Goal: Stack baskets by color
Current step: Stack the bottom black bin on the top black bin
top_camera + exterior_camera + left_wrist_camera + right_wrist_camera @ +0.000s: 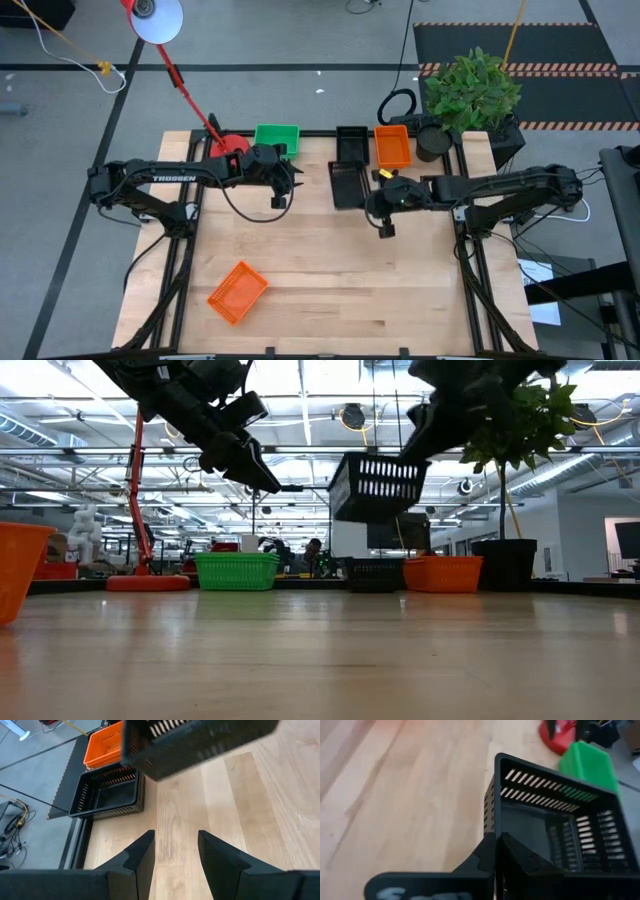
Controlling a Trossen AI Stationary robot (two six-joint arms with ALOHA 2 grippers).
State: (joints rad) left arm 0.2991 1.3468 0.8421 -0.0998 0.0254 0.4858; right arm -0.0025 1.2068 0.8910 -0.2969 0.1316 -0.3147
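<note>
Black basket (pixel 379 486) up off the worktop (pixel 330 270), pinched by its wall in the right end effector (pixel 496 851), fingers closed tight on the rim. Hangs tilted in the low view, clear of the wood. In the high view sits just left of the right end effector (pixel 383 205), near worktop centre toward the far edge.

Second black basket (pixel 351 141) down at the far edge, upright, directly beyond the lifted one. Orange basket (pixel 392 146) just beside it on the right, touching or nearly so; cannot tell which. Green basket (pixel 277 137) further left along the same far edge, next to the red lamp base (pixel 231 143). Another orange basket (pixel 238 292) alone near the front-left, turned at an angle, well apart from the rest.

Left end effector (pixel 175 851) holding nothing, fingers parted with bare wood showing between them. Raised above the worktop, left of the lifted black basket and near the green one. From the left wrist view: lifted basket overhead, resting black basket (pixel 107 794) and orange basket (pixel 103 745) beyond it.

Potted plant (pixel 470 90) at the far-right corner, to the right of the orange basket.
</note>
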